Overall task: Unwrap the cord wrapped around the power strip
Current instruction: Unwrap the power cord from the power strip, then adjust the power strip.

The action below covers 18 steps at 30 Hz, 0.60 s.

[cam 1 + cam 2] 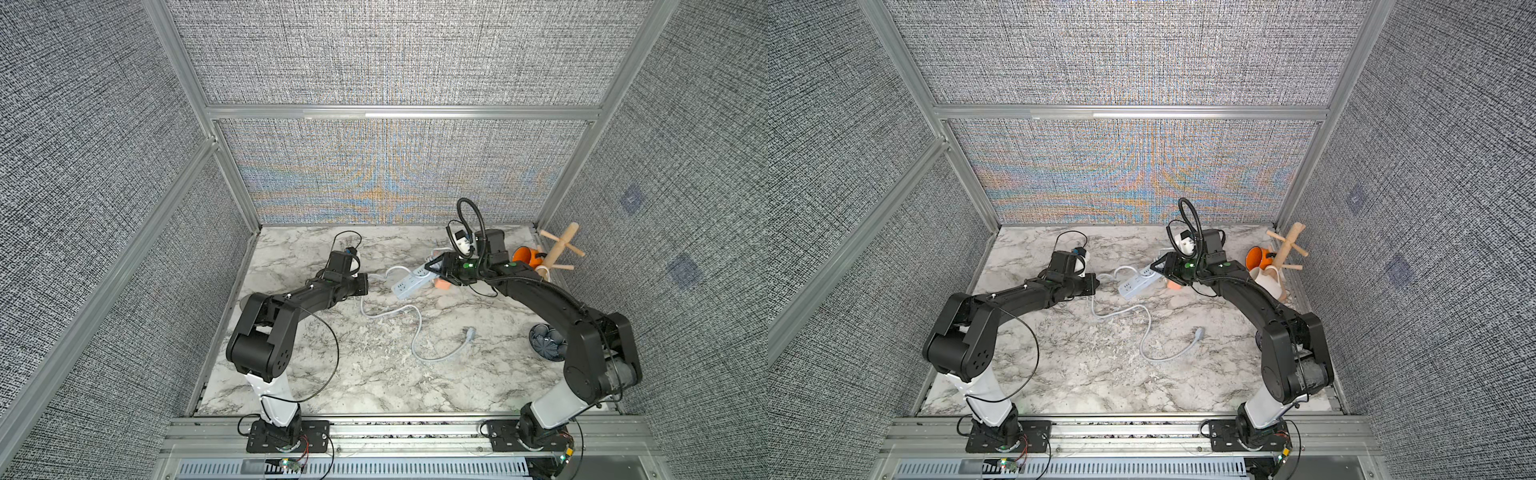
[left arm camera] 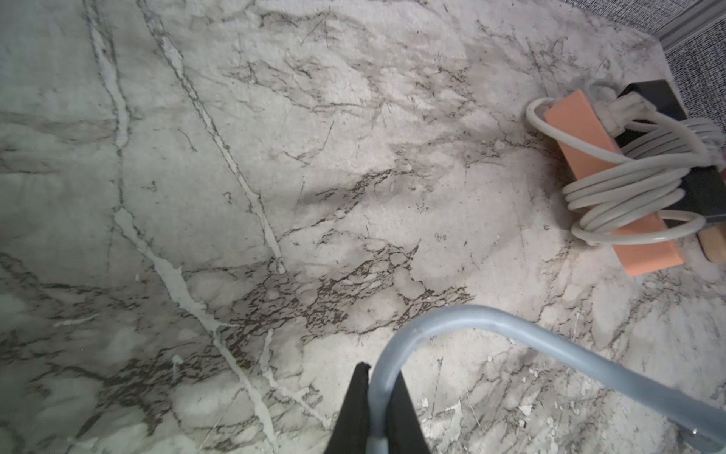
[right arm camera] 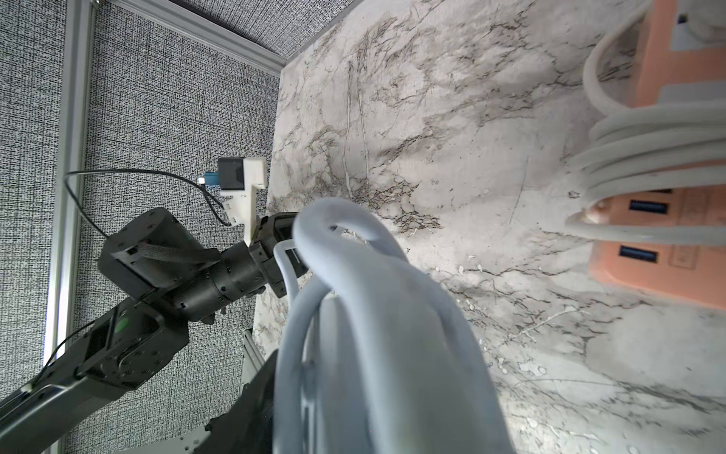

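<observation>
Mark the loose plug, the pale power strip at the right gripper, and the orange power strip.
plug [image 1: 470,332]: in a top view, on its body.
pale power strip [image 1: 409,281]: in a top view, mid socket face.
orange power strip [image 2: 581,118]: left wrist view, bare orange side near one end.

The power strip [image 1: 409,281] is seen far of centre; its cord [image 2: 550,353] is trailed nearward over the surface [image 1: 353,374]; a mug tree [image 1: 561,246] is stood far right.

light: bright, even | shadows: soft | back wall [image 1: 386,174]: moiré | nearest cord [image 3: 373,334]: out of focus
</observation>
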### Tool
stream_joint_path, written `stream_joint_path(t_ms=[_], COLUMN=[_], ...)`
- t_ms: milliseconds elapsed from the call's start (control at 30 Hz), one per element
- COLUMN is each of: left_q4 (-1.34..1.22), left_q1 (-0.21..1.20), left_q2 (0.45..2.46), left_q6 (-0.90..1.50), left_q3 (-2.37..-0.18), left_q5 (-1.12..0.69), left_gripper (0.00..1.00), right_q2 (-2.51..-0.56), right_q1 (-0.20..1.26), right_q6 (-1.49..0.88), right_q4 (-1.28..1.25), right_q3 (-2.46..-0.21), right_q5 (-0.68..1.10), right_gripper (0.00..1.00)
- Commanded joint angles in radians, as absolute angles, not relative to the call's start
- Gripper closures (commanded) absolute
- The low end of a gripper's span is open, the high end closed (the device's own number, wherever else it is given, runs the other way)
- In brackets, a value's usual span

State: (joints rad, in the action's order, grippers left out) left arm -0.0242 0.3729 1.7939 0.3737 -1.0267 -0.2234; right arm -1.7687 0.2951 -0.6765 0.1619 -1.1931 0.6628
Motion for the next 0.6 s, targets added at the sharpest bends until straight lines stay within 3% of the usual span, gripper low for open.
stream_joint_path(t_ms=[0,100,167,267,333,467,567], left_q4=[0.044,0.108,0.188,0.281,0.267,0.001,-0.265], left_q1=[0.371,0.370,0.370,0.371,0.370,0.370,0.371], left_q2=[1.772,1.713,1.668,1.593,1.539,1.485,1.495], left_q6=[0.344,0.328,0.323,0.363,0.426,0.661,0.860], left_q3=[-1.033,-1.032,-1.051,-1.068,-1.044,-0.919,-0.821], left_q5=[-0.206,-0.183,-0.160,-0.161,-0.267,-0.566,-0.681], left_gripper=[0.38,0.07,0.01,0.01,0.03,0.15,0.19], right_q2=[-1.764,-1.765,-1.771,-1.778,-1.785,-1.801,-1.809], right_q1=[0.301,0.305,0.307,0.311,0.311,0.311,0.310], right_q6=[-0.721,-0.768,-0.793,-0.821,-0.844,-0.873,-0.882], right_q4=[0.060,0.004,-0.028,-0.067,-0.098,-0.139,-0.150], right_q3=[-1.198,-1.187,-1.184,-1.183,-1.177,-1.177,-1.181], right_q5=[0.692,0.667,0.656,0.638,0.636,0.645,0.652], right_gripper=[1.00,1.00,1.00,1.00,1.00,1.00,1.00])
